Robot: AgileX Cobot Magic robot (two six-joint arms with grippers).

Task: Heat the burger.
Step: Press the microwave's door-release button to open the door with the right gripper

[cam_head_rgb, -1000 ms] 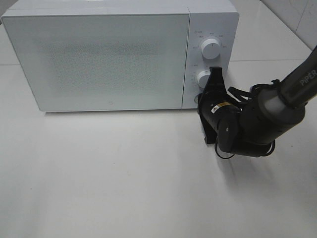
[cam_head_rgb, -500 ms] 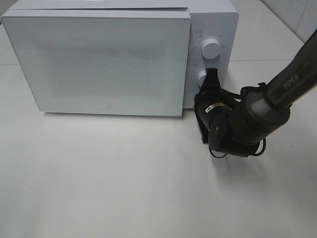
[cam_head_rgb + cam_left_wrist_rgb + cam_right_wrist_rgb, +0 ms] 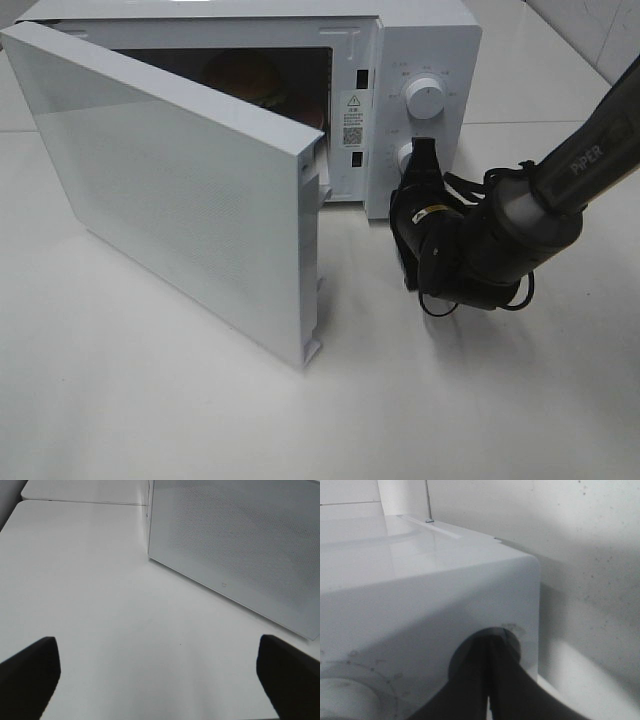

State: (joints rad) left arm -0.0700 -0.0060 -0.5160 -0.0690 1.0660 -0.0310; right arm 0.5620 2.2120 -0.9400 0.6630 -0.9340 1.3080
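Bright, diffuse overhead lighting. Mild glare on the glossy white worktop before the white box-shaped microwave oven. Oven cavity dim. Right wrist view shaded, soft-focused at close range.

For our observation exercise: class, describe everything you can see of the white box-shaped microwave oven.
The white microwave oven sits on the pale table. Its speckled door, hinged at the left, stands partly open, showing a brown-bunned burger inside. The right-hand panel carries a white upper knob and lower knob; below them the shut right gripper meets its round button.
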